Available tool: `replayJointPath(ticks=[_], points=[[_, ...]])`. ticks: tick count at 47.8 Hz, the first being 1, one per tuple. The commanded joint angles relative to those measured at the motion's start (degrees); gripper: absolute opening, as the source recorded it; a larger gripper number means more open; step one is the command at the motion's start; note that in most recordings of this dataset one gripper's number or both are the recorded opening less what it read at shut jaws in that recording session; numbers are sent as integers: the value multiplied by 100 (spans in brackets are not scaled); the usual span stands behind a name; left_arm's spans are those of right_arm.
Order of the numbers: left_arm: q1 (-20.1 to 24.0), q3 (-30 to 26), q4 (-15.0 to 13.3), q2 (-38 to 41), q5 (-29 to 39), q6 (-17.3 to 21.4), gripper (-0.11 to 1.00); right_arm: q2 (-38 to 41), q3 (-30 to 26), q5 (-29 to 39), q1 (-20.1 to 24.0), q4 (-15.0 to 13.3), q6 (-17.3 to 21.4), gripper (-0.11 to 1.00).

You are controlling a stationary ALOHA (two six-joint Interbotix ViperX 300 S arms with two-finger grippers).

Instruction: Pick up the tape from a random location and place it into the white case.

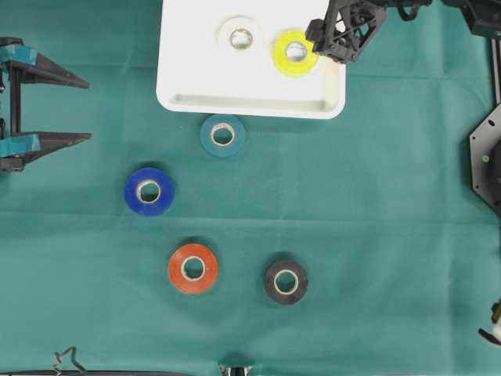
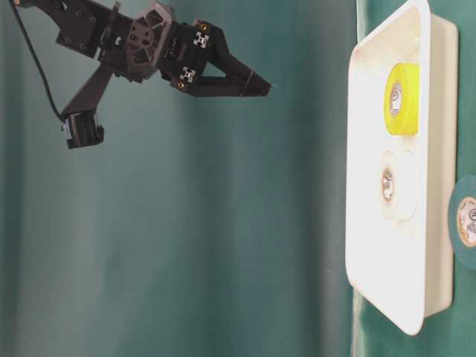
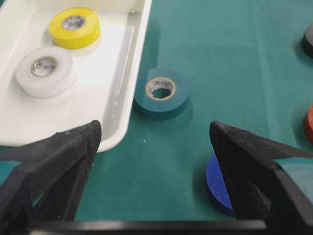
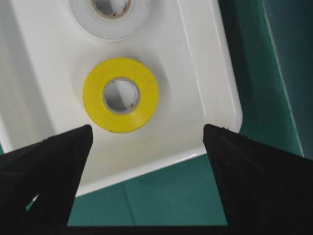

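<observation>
- Currently, the right gripper (image 1: pixel 317 35) hangs above the right end of the white case (image 1: pixel 250 103), its jaws spread wide apart and holding nothing.
- In the right wrist view, the yellow tape (image 4: pixel 121 94) lies flat on the case floor directly below and between the spread fingers, clear of both.
- The white tape (image 4: pixel 109 14) lies flat in the same case, beyond the yellow tape as seen from the right gripper and just beside it, apart.
- The table-level view shows the right gripper (image 2: pixel 264 88) raised well clear of the case, fingers pointing toward it.
- The left gripper (image 1: pixel 86 108) hangs raised at the left edge of the desk (image 1: pixel 376 235), jaws fully apart and empty.
- From the left gripper, the teal tape (image 3: pixel 162 92) lies ahead on the green cloth, centred between the fingers and near the case rim.
- The blue tape (image 3: pixel 218 184) lies just beside the left gripper's right finger (image 3: pixel 254 171), partly hidden by it.
- The orange tape (image 1: pixel 193 268) and the black tape (image 1: pixel 286 282) lie flat on the desk, well apart from both grippers.
</observation>
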Motion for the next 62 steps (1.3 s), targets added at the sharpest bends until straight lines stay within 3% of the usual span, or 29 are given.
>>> replayJointPath(ticks=[1,8,26,42,62], points=[[53,-53,0,35,-35,0,98,-123,-123,-79,35,-18,18,90],[88,-53,0,35,-26,0,98,-123,-114,-211,325,35,53,90],[97,-62,0,26,35,0,98,-123,-105,-378,1705,35,457,90],[97,-53,0,18,35,-9,98,-615,237,-580,1863,26,536,89],[97,-53,0,-18,35,0,98,-2698,1679,-1538,2197,193,580,89]])
